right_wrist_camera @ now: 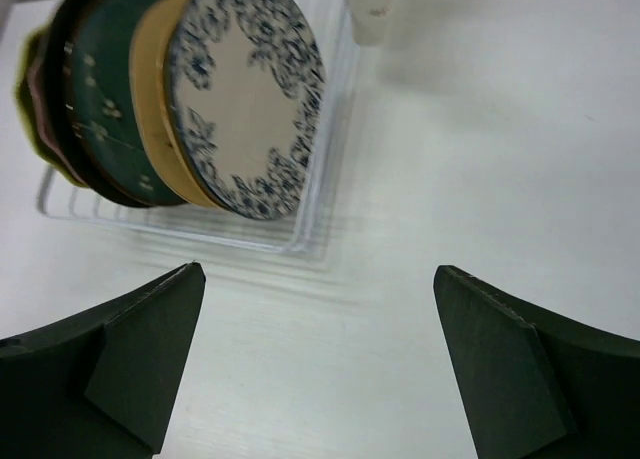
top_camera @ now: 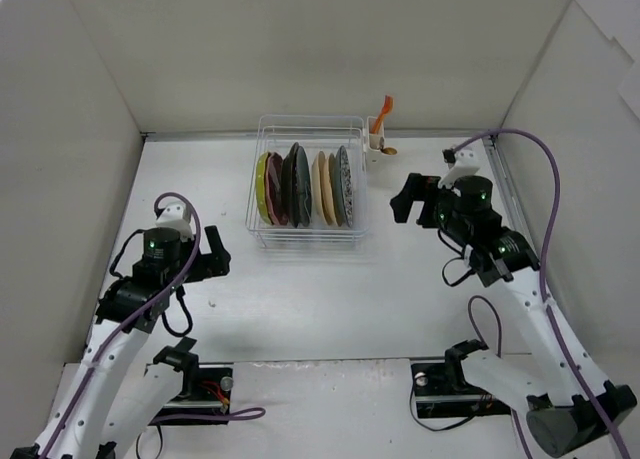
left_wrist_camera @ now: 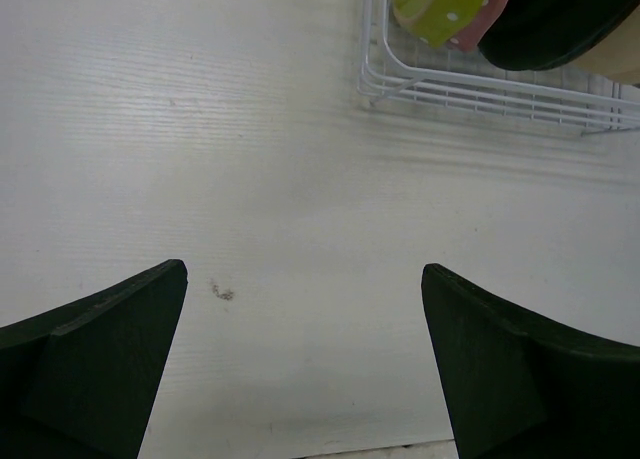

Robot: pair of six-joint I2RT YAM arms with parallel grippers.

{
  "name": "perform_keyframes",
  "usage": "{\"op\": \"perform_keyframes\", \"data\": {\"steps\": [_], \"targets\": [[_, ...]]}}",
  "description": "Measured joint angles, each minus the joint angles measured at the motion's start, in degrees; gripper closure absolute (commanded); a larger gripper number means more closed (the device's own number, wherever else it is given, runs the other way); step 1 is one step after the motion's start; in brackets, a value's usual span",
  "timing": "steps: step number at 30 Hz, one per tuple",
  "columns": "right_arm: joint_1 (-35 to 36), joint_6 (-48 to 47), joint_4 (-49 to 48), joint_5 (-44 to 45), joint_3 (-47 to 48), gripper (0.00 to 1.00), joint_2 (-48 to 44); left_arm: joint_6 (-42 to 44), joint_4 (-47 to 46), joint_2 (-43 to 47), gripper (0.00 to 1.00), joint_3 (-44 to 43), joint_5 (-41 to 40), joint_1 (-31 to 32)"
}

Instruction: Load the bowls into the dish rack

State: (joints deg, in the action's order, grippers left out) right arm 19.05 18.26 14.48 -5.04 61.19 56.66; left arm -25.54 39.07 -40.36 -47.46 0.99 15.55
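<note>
The rack (top_camera: 306, 241) sits toward 12 o'clock on the white table (top_camera: 300, 299), close to the back wall. The bowls (top_camera: 298, 186) all stand on edge inside it, packed in one row that runs from 9 o'clock to 3 o'clock. At the 9 o'clock end is the lime bowl (top_camera: 261, 187) with white dots, and the pink bowl (top_camera: 272, 191) is right against it. Next comes the teal bowl (right_wrist_camera: 105, 99), dark and faintly patterned, then a tan bowl (right_wrist_camera: 160, 109). The blue-flowered bowl (right_wrist_camera: 250, 89) closes the row at the 3 o'clock end, its face turned to the right arm. On the rack's corner at about 1 o'clock hangs a small white cup (top_camera: 376, 149) with an orange utensil (top_camera: 383, 109) sticking up out of it.

The left gripper (top_camera: 214, 253) hangs over bare table at about 8 o'clock from the rack, well apart from it. In its wrist view its jaws are spread wide with nothing between them but tabletop, and the rack's near corner with the lime and pink bowls shows at 1 o'clock. The right gripper (top_camera: 405, 199) is at 3 o'clock from the rack, near its side wall but not touching. Its jaws are also spread wide and hold nothing, and they point at the rack's end
</note>
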Motion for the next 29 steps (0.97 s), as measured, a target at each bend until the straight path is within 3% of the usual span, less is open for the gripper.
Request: {"op": "perform_keyframes", "data": {"steps": [6, 13, 29], "targets": [[-0.37, -1.49, 4.90, 7.06, -8.48, 0.02, -11.69, 1.03, 2.03, 4.90, 0.01, 0.00, -5.55, -0.50], [-0.66, -3.28, 6.80, 13.27, -11.04, 0.02, -22.88, 3.37, 2.80, 12.07, 0.01, -0.02, -12.07, -0.68], [-0.70, -3.61, 8.00, 16.24, -12.94, 0.02, -23.12, 4.35, 2.71, 13.84, 0.01, -0.02, -15.96, -0.68]]}}
